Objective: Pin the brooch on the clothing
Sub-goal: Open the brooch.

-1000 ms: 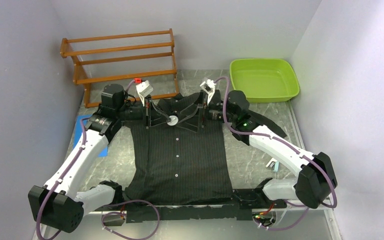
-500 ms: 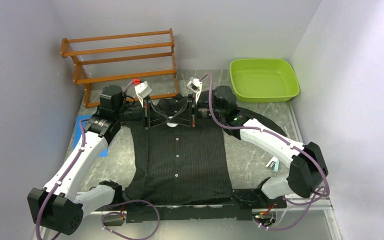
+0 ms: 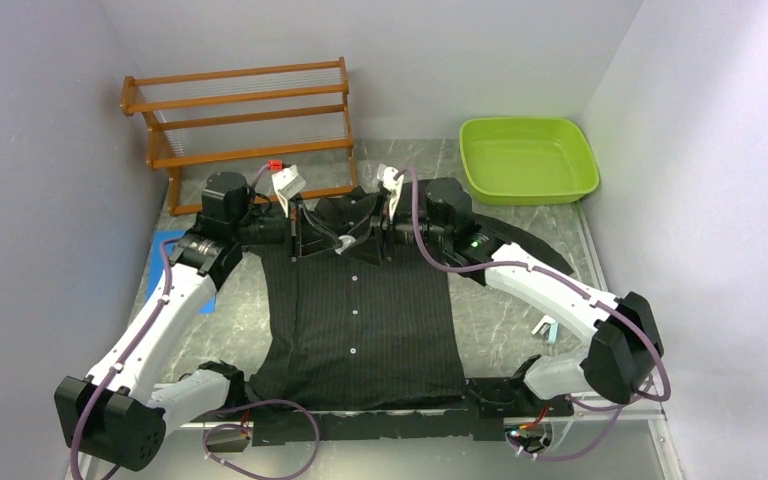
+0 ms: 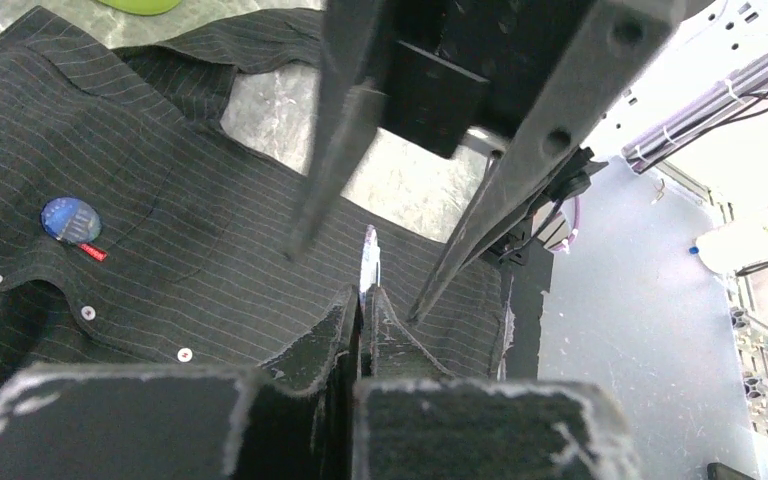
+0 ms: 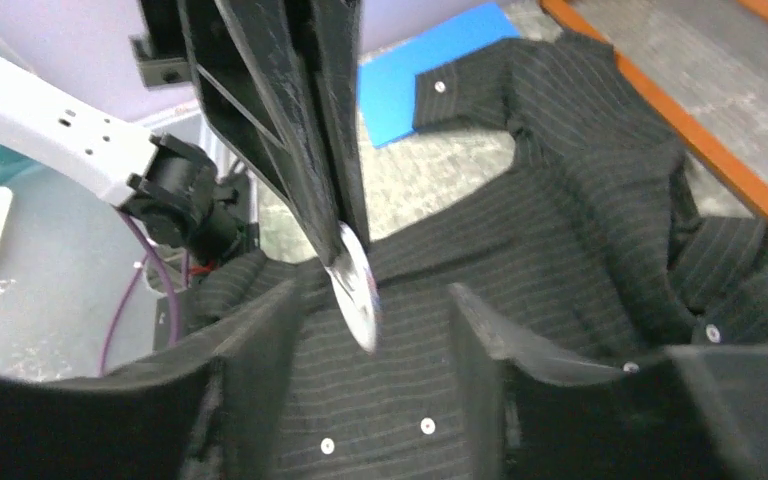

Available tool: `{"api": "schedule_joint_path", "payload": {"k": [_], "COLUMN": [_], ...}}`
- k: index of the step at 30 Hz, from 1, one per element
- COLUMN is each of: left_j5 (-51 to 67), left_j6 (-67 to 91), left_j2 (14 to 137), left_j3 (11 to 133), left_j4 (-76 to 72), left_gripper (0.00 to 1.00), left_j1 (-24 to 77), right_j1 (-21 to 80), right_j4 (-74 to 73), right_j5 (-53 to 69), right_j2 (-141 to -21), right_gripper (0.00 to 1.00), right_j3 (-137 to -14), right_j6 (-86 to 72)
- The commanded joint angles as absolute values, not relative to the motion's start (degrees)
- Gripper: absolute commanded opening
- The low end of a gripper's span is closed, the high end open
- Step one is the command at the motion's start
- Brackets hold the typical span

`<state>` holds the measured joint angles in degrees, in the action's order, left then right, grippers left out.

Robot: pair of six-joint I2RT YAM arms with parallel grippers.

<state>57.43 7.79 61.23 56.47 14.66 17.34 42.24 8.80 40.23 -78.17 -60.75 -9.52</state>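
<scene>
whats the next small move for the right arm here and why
Probably close the right fingers on the brooch. They stand open on either side of the disc, which the shut left fingers hold edge-on above the shirt, not yet pinned. A second grip seems needed before the pin can be worked.

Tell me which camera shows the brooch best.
Right wrist: the brooch appears close, a pale round disc pinched by the left gripper's fingers. Left wrist catches it edge-on, a thin sliver. Top external shows only a tiny white spot near the shirt collar.
</scene>
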Motion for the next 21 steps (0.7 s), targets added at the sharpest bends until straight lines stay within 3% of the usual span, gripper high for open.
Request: {"api": "schedule_joint_path", "payload": {"k": [1, 8, 13, 17, 21], "left_j5": [59.5, 58.7, 59.6, 61.2, 61.4], "left_j6": [6.6, 3.7, 1.8, 0.8, 0.7], "left_j2": [59.3, 58.8, 59.1, 59.4, 59.4], "left_j3": [58.1, 58.2, 58.4, 58.8, 59.0], "left_j4": [14.0, 16.6, 18.1, 18.7, 19.0], "left_gripper": [0.03, 0.03, 0.02, 0.03, 0.03], "left_j1": [17.5, 17.5, 17.5, 17.5, 17.5], "right_j1": [42.2, 41.7, 40.9, 40.8, 40.9], "right_j4": [3.5, 7.1, 14.2, 13.9, 11.2], "right_j5": [36.1, 37.9, 40.6, 43.4, 44.4], "right_j2": [-74.7, -70.0, -70.3, -73.8, -77.5], "right_gripper": [0.65, 0.81, 0.84, 0.81, 0.71], "right_j3": [-58.6, -57.1, -56.6, -60.1, -63.6], "right_j6": [-0.8, -5.0, -13.0, -14.8, -13.8]}}
